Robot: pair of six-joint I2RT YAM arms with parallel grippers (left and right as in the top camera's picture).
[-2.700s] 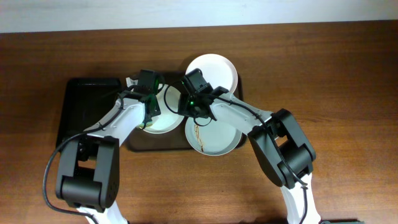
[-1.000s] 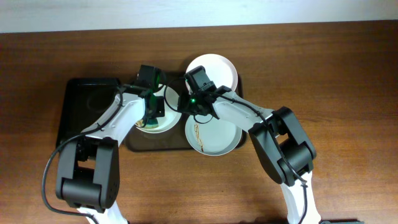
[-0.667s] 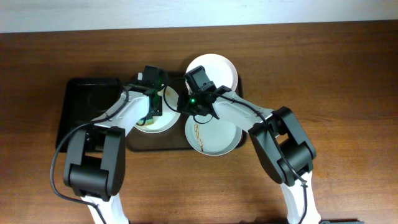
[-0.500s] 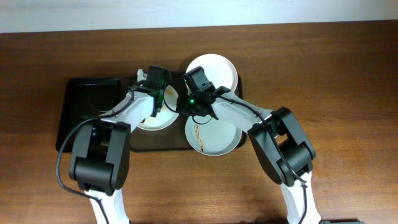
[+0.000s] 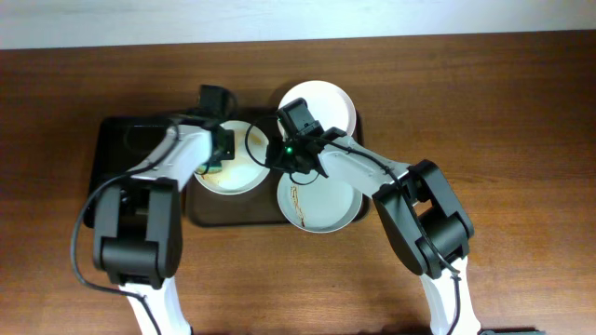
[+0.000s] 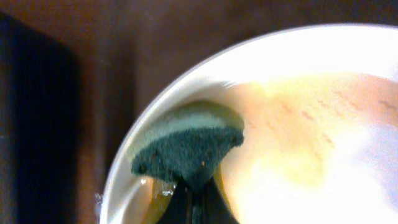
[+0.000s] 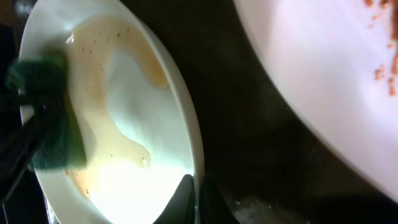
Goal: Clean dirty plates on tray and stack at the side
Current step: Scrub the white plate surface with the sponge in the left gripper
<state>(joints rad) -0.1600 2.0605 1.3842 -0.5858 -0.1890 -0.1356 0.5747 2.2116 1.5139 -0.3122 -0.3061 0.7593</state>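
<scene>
Three plates lie on the dark-brown tray (image 5: 237, 212). The left plate (image 5: 240, 166) is smeared with a wet orange-brown film. My left gripper (image 5: 217, 156) is shut on a green sponge (image 6: 186, 148) that presses on this plate's left inner edge (image 6: 298, 118). At the plate's right rim, my right gripper (image 5: 276, 156) is shut with one finger inside and one outside (image 7: 195, 194). A white plate (image 5: 321, 105) sits at the back. The front white plate (image 5: 321, 207) carries brown-orange streaks. Orange specks mark a neighbouring plate (image 7: 323, 74) in the right wrist view.
A smaller black tray (image 5: 121, 172) lies left of the brown tray, close under my left arm. Bare wooden table (image 5: 503, 121) stretches to the right and along the front. A pale wall edge runs along the back.
My left gripper has swept the sponge a little toward the back along the left plate's left side. The right gripper has kept its pinch on the rim without moving.
</scene>
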